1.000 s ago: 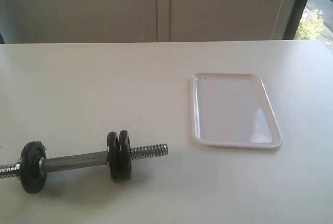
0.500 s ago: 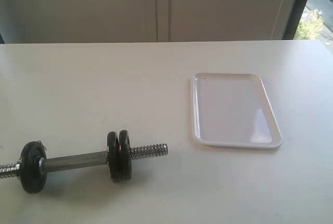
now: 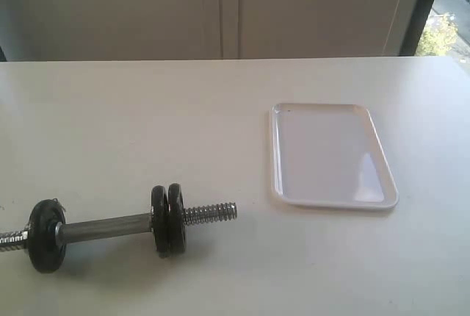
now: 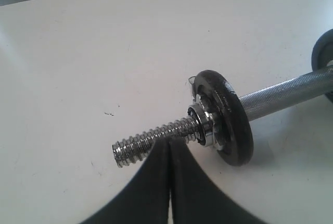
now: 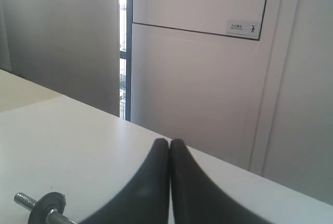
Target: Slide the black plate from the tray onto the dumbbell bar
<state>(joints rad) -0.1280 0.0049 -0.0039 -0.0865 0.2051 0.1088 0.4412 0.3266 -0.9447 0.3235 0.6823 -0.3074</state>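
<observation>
The dumbbell bar [image 3: 106,225] lies on the white table at the front left. Two black discs [image 3: 168,220] sit side by side near its right threaded end, and one disc [image 3: 46,235] sits near its left end. The white tray [image 3: 334,204] at centre right holds nothing, and no loose black plate shows. Neither gripper appears in the exterior view. In the left wrist view my left gripper [image 4: 170,141] is shut and empty, its tips above the threaded end [image 4: 140,145] beside a disc [image 4: 229,117]. My right gripper [image 5: 169,141] is shut, empty, above the table.
The right wrist view catches one end of the dumbbell [image 5: 44,211] low on the table, with wall panels and a window strip behind. In the exterior view a wall runs along the far table edge.
</observation>
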